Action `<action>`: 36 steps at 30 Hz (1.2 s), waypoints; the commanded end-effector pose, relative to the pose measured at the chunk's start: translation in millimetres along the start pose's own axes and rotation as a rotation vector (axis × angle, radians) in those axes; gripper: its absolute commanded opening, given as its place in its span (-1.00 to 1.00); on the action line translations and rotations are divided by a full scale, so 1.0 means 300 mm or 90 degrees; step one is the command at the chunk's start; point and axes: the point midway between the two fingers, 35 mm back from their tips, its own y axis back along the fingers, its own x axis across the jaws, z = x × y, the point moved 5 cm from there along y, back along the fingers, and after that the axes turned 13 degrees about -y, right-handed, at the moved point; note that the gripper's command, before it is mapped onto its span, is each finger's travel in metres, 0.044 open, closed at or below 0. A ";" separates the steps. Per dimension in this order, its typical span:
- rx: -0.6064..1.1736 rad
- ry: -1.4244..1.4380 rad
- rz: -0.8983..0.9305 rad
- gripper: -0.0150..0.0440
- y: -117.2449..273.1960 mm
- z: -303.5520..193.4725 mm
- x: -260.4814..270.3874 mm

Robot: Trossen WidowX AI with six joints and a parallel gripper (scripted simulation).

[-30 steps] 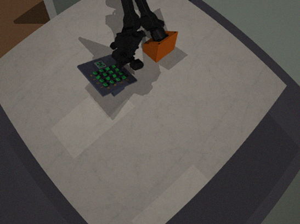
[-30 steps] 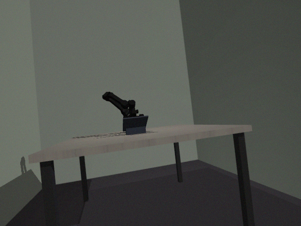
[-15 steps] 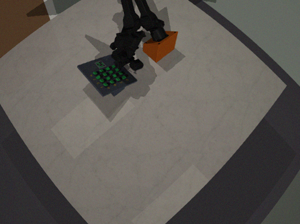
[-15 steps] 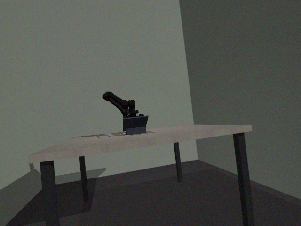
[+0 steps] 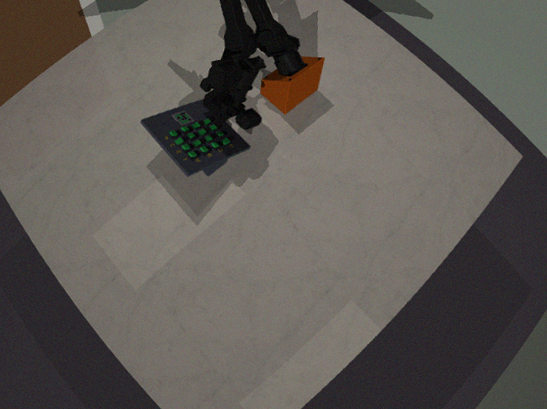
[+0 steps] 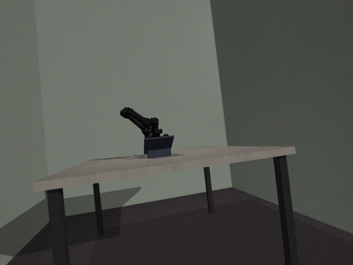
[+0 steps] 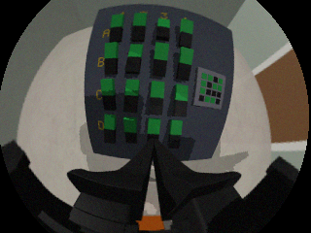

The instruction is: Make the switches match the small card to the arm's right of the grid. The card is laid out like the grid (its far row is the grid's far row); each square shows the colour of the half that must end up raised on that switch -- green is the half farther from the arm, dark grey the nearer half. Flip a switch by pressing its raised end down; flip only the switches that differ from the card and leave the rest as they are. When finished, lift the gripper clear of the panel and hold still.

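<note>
- Two black, tapered gripper fingers [image 5: 215, 120] meet, clenched on nothing, at row D in the wrist view.
- Blue-grey switch panel [image 5: 154, 124] [image 6: 158, 143] [image 7: 190, 54] beyond: the exterior shows only its back, hiding the green-and-black switches [image 5: 191, 153] [image 7: 156, 89].

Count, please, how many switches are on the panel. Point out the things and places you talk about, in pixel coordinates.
16 switches: four each in row A [image 7: 139, 26], row B [image 7: 134, 58], row C [image 7: 131, 94] and row D [image 7: 129, 130], all on the panel [image 7: 222, 49] [image 5: 156, 124]. In the wrist view none seems hidden.
</note>
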 end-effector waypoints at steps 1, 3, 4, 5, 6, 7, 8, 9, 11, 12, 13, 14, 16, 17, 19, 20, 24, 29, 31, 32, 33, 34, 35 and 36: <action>0.000 0.002 0.002 -0.49 -0.003 0.000 0.002; 0.000 0.002 0.002 -0.49 -0.004 0.000 0.002; 0.000 0.002 0.002 -0.49 -0.004 0.000 0.002; 0.000 0.002 0.002 -0.49 -0.005 0.000 0.002; 0.000 0.002 0.002 -0.49 -0.005 0.000 0.002; 0.000 0.002 0.002 -0.49 -0.005 0.000 0.002; 0.000 0.002 0.002 -0.49 -0.006 0.000 0.002; 0.000 0.002 0.002 -0.49 -0.006 0.000 0.002; 0.000 0.002 0.002 -0.49 -0.007 0.000 0.002; 0.000 0.002 0.002 -0.49 -0.008 0.000 0.002; 0.000 0.002 0.002 -0.49 -0.008 0.000 0.002; 0.000 -0.001 0.001 -0.49 -0.002 0.001 0.002; 0.006 -0.002 0.005 -0.49 0.028 0.005 0.012; 0.011 -0.002 0.006 -0.49 0.053 0.007 0.017; 0.017 -0.001 0.007 -0.49 0.109 0.011 0.021; 0.018 0.000 0.006 -0.49 0.138 0.012 0.020; 0.018 0.002 0.000 -0.49 0.210 0.013 0.006; 0.018 0.002 0.000 -0.49 0.210 0.013 0.006; 0.018 0.002 0.000 -0.49 0.210 0.019 0.008; 0.018 0.002 0.000 -0.49 0.213 0.037 0.016; 0.017 0.002 0.000 -0.49 0.217 0.067 0.028; 0.017 0.002 0.000 -0.49 0.220 0.104 0.043; 0.017 0.002 0.000 -0.49 0.223 0.141 0.060; 0.017 0.001 0.000 -0.49 0.225 0.178 0.077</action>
